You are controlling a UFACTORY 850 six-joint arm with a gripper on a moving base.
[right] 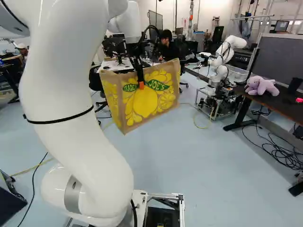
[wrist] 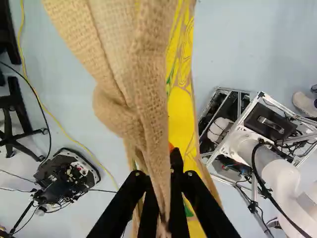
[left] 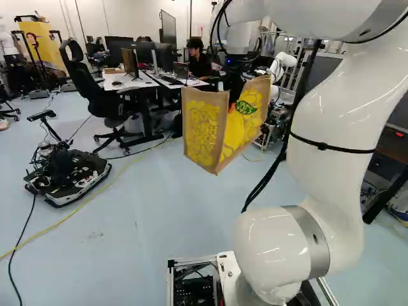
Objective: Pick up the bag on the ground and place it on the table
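In the right base view the gripper (right: 141, 83) points down at the bag (right: 156, 97), a tan burlap bag with yellow and green print. The bag hangs well above the floor, and the left base view shows its side panel too (left: 204, 131). Up close in the wrist view, the gripper (wrist: 162, 173) is shut on the bag's folded tan cloth (wrist: 153, 89), a black finger on either side. A white-topped table (left: 118, 80) stands beyond the bag; a dark table (right: 284, 105) is at the right of the right base view.
A black office chair (left: 105, 99) stands by the white-topped table. On the floor are a low wheeled robot (left: 67, 175) and a yellow cable (left: 83, 203). Another robot (right: 222, 61) stands on a metal frame near the dark table, which bears a purple plush toy (right: 261, 86). Loose cables (right: 281, 153) lie below it.
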